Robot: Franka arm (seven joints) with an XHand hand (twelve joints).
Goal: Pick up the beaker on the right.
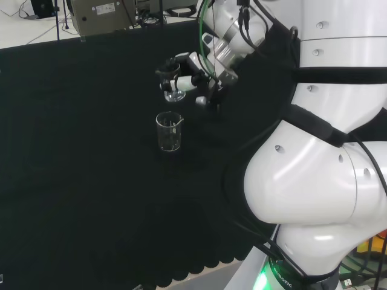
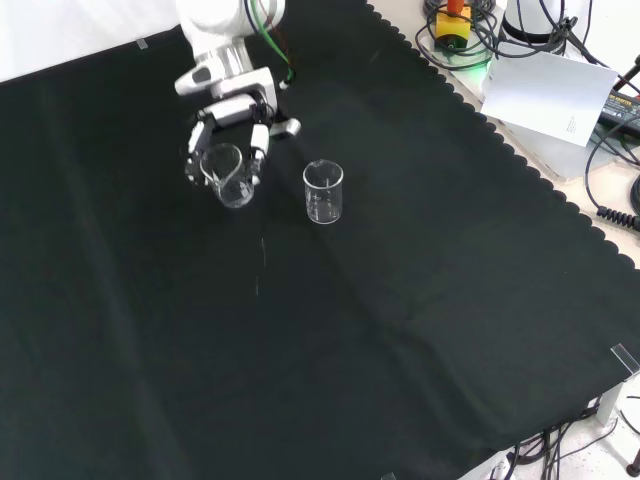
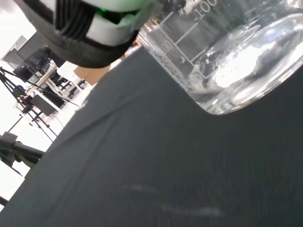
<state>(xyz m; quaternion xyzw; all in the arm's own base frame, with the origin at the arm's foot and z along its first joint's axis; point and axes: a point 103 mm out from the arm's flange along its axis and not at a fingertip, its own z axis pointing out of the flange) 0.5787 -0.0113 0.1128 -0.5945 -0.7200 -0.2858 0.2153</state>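
clearly graduated beaker (image 3: 227, 52), fingers (image 2: 258, 140) curled round it

The beaker (image 3: 227, 56) carries printed white scale lines, and the number 100 is readable there.

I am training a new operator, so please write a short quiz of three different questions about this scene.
1. True or false: the robot hand has its fingers curled round a glass beaker.
2. How many beakers show in the front view?
3. In the front view, the free beaker stands: A) left of the held one, B) right of it, C) inside it.

Key: 1 true. 2 two. 3 B; it stands upright on the black cloth, apart from the held one.
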